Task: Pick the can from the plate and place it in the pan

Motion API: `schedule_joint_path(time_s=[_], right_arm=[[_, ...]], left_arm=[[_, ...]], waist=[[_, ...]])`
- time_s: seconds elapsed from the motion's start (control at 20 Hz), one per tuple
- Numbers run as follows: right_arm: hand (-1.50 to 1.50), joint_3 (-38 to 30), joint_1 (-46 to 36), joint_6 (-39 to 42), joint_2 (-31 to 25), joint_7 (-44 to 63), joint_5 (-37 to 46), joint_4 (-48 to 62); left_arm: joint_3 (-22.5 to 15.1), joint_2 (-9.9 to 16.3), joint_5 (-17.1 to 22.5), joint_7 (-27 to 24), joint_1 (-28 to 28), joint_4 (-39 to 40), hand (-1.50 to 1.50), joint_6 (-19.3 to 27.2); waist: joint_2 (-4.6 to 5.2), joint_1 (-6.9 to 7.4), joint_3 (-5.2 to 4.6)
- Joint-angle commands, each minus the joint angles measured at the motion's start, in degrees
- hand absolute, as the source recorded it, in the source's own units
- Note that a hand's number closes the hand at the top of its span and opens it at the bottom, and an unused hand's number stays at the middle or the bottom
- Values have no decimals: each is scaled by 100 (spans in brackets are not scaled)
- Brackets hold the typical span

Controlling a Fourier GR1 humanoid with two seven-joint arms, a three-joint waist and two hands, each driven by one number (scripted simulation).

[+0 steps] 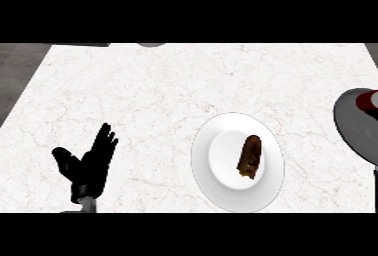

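A white plate (221, 187) lies at the lower middle of the marble counter, and a brown oblong piece of food (249, 157) rests in its centre. No can stands on the plate. At the right edge a grey pan (348, 125) is cut off by the frame. Inside it, a red and white can (368, 101) shows only in part, with a dark sliver just below it that I cannot identify. My left hand (92, 162) rests open at the lower left, fingers straight and pointing up, well apart from the plate. My right hand does not show.
The white marble counter (148, 90) spreads wide to the back and left. A dark floor strip runs along its left side. Two small grey shapes (151, 44) peek in at the far edge. A thin grey strip (375, 190) runs down the right edge below the pan.
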Motion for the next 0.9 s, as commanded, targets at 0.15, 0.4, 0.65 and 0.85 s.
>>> schedule_joint_path(time_s=[0.15,0.4,0.65,0.85], right_arm=[[-150,-1255,-312,567,231,-1426,-1568,-160],[-150,-2101,61,1886,-253,-2200,-2565,2],[-150,-2464,581,3190,-513,-2815,-3110,240],[-150,-2483,1126,4462,-753,-3285,-3322,328]], left_arm=[[197,108,45,-48,-3,118,0,14],[177,152,55,75,116,-150,0,22],[84,66,78,259,331,-472,0,90],[172,-9,9,41,51,121,0,132]], waist=[[-29,-119,6],[-93,-266,-6],[-132,-271,-25],[-138,-405,-41]])
